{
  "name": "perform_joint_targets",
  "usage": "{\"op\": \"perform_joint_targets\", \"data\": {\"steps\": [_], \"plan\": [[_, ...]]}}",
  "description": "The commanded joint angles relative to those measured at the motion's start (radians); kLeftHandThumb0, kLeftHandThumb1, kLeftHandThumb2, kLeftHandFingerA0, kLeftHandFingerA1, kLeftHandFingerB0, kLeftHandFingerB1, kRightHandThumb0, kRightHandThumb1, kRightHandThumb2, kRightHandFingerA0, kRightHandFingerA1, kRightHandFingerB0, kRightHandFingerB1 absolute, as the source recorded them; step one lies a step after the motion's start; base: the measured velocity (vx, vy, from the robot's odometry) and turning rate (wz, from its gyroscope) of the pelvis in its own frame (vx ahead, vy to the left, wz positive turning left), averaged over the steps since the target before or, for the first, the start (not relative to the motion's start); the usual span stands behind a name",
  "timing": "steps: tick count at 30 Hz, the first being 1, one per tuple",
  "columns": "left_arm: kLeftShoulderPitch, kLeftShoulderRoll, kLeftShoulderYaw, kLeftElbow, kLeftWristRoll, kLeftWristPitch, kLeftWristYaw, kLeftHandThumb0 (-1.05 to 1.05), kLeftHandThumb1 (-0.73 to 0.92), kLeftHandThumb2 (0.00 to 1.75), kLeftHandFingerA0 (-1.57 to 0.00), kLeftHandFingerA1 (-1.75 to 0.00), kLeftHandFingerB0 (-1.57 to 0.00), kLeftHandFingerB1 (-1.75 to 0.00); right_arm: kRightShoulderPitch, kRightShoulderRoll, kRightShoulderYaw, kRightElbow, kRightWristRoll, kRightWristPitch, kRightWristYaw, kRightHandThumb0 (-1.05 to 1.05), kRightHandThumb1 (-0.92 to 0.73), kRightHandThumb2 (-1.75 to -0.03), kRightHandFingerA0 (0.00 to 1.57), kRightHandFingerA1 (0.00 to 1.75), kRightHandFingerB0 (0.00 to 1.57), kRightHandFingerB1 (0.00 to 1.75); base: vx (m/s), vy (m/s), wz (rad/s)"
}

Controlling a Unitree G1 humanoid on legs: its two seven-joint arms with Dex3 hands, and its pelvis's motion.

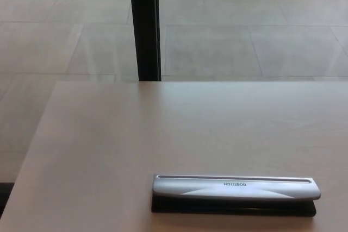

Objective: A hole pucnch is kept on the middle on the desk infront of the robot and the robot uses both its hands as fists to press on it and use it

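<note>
A long silver hole punch (235,188) with a black base lies flat on the pale wooden desk (136,134), near the front edge and slightly right of the middle. Its lever arm runs left to right and carries small upside-down lettering. Neither of my hands shows in the head view, and nothing touches the punch.
A black vertical post (144,25) stands just behind the desk's far edge, left of centre. Beyond it lies a grey tiled floor (244,36). The desk's left edge runs diagonally down to the lower left corner.
</note>
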Motion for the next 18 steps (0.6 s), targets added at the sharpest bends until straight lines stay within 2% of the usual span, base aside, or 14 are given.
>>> {"op": "perform_joint_targets", "data": {"steps": [1, 3, 4, 5, 6, 7, 9, 11, 12, 14, 15, 16, 17, 18], "plan": [[0.014, -0.017, 0.073, -0.069, -0.066, 0.128, 0.074, -0.47, 0.38, 0.81, -1.0, -0.8, -0.75, -0.77, -0.029, -0.031, -0.112, 0.007, 0.136, -0.018, -0.041, -0.5, -0.66, -0.6, 0.77, 1.23, 0.27, 0.46, 0.0, 0.0, 0.0], [-0.009, -0.024, 0.117, -0.076, -0.078, 0.178, 0.137, -0.47, 0.41, 0.82, -1.0, -0.82, -0.74, -0.78, -0.052, -0.04, -0.173, -0.008, 0.184, 0.036, -0.091, -0.56, -0.54, -0.89, 0.88, 1.21, 0.16, 0.53, 0.0, 0.0, 0.0], [-0.05, -0.001, 0.167, -0.106, -0.08, 0.318, 0.223, -0.45, 0.46, 0.93, -1.07, -1.47, -0.85, -0.91, -0.088, -0.092, -0.224, 0.028, 0.219, 0.063, -0.117, -0.52, -0.71, -0.66, 0.87, 1.54, 0.13, 0.51, 0.0, 0.0, 0.0], [-0.078, 0.017, 0.184, -0.068, -0.083, 0.289, 0.241, -0.42, 0.41, 1.05, -1.16, -1.22, -0.68, -0.84, -0.107, -0.116, -0.256, 0.028, 0.247, 0.086, -0.124, -0.58, -0.63, -0.92, 0.93, 1.28, 0.05, 0.5, 0.0, 0.0, 0.0], [-0.122, 0.026, 0.267, -0.082, -0.155, 0.281, 0.266, -0.42, 0.42, 1.08, -1.16, -1.22, -0.43, -0.77, -0.138, -0.164, -0.291, 0.025, 0.272, 0.098, -0.122, -0.55, -0.81, -0.64, 0.9, 1.29, 0.1, 0.52, 0.0, 0.0, 0.0], [-0.152, 0.031, 0.323, -0.095, -0.206, 0.275, 0.284, -0.45, 0.41, 1.03, -1.09, -1.46, -0.47, -0.89, -0.158, -0.187, -0.314, 0.016, 0.291, 0.091, -0.112, -0.5, -0.83, -0.64, 0.61, 0.81, 0.11, 0.44, 0.0, 0.0, 0.0], [-0.238, 0.093, 0.387, -0.097, -0.22, 0.307, 0.322, -0.5, 0.47, 1.11, -1.12, -1.15, -0.53, -0.84, -0.221, -0.242, -0.321, 0.018, 0.271, 0.073, -0.137, -0.44, -0.83, -0.65, 0.84, 0.64, 0.32, 0.42, 0.0, 0.0, 0.0], [-0.283, 0.132, 0.394, -0.126, -0.201, 0.253, 0.283, -0.55, 0.49, 0.97, -1.12, -1.37, -0.83, -1.16, -0.277, -0.294, -0.333, 0.002, 0.274, 0.094, -0.132, -0.37, -0.76, -0.75, 0.97, 0.75, 0.48, 0.57, 0.0, 0.0, 0.0], [-0.324, 0.153, 0.408, -0.127, -0.21, 0.23, 0.278, -0.64, 0.54, 0.91, -1.07, -1.34, -0.91, -0.75, -0.305, -0.308, -0.338, -0.003, 0.277, 0.065, -0.12, -0.28, -0.62, -0.94, 1.17, 1.07, 0.92, 0.64, 0.0, 0.0, 0.0], [-0.436, 0.215, 0.435, -0.123, -0.225, 0.182, 0.269, -0.63, 0.42, 1.04, -1.22, -1.33, -0.92, -0.82, -0.38, -0.339, -0.359, -0.042, 0.307, 0.019, -0.066, -0.3, -0.53, -1.1, 1.23, 1.25, 0.95, 0.85, 0.0, 0.0, 0.0], [-0.568, 0.231, 0.478, -0.194, -0.285, 0.233, 0.341, -0.64, 0.51, 1.0, -0.87, -1.54, -0.82, -1.19, -0.433, -0.314, -0.368, -0.183, 0.341, 0.036, -0.089, -0.29, -0.56, -0.97, 1.17, 1.65, 0.92, 0.93, 0.0, 0.0, 0.0], [-0.584, 0.228, 0.488, -0.203, -0.287, 0.24, 0.348, -0.64, 0.51, 1.0, -0.87, -1.54, -0.82, -1.19, -0.442, -0.313, -0.371, -0.198, 0.342, 0.041, -0.091, -0.29, -0.56, -0.97, 1.17, 1.65, 0.92, 0.93, 0.0, 0.0, 0.0], [-0.669, 0.198, 0.487, -0.34, -0.351, 0.184, 0.329, -0.62, 0.38, 1.16, -1.35, -1.46, -1.0, -1.19, -0.478, -0.28, -0.359, -0.358, 0.375, 0.066, -0.083, -0.35, -0.54, -0.98, 1.09, 1.74, 0.94, 1.11, 0.0, 0.0, 0.0], [-0.673, 0.196, 0.492, -0.343, -0.346, 0.188, 0.328, -0.62, 0.38, 1.16, -1.35, -1.46, -1.0, -1.19, -0.478, -0.277, -0.362, -0.365, 0.373, 0.071, -0.084, -0.35, -0.54, -0.98, 1.09, 1.74, 0.94, 1.11, 0.0, 0.0, 0.0]]}}
